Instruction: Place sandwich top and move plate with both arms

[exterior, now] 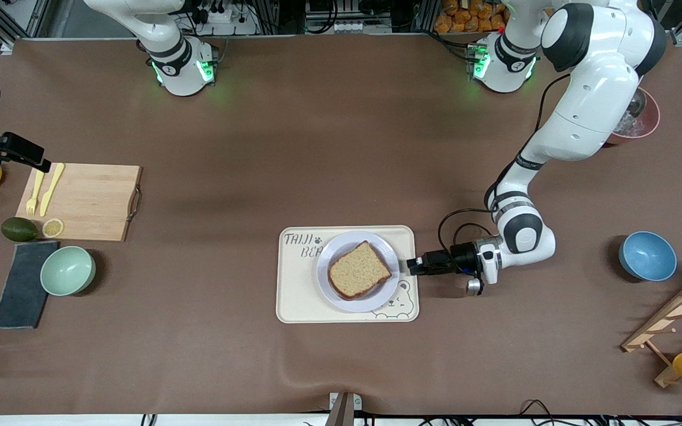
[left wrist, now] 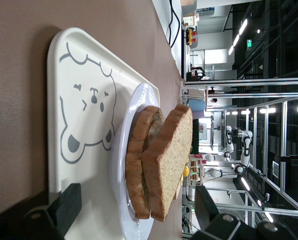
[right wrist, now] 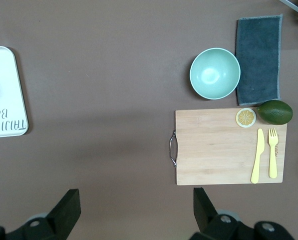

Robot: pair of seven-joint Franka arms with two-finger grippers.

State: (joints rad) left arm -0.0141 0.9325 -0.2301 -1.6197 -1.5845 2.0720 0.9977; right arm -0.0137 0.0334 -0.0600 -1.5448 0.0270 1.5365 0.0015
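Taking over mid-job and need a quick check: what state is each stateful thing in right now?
Sandwich top: lying on the lower slice, released.
Plate: on the tray, loaded, ungripped.
Left gripper: open, low beside the plate.
Right gripper: open, waiting above the table near the cutting board.
Green bowl: upright, empty.
Blue bowl: upright, empty.

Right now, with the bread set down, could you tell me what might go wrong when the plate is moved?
1. The sandwich top sits askew on the slice below and overhangs it; a jolt could slide it off.
2. The left hand, open, is low at the plate rim and might shove it across the tray.
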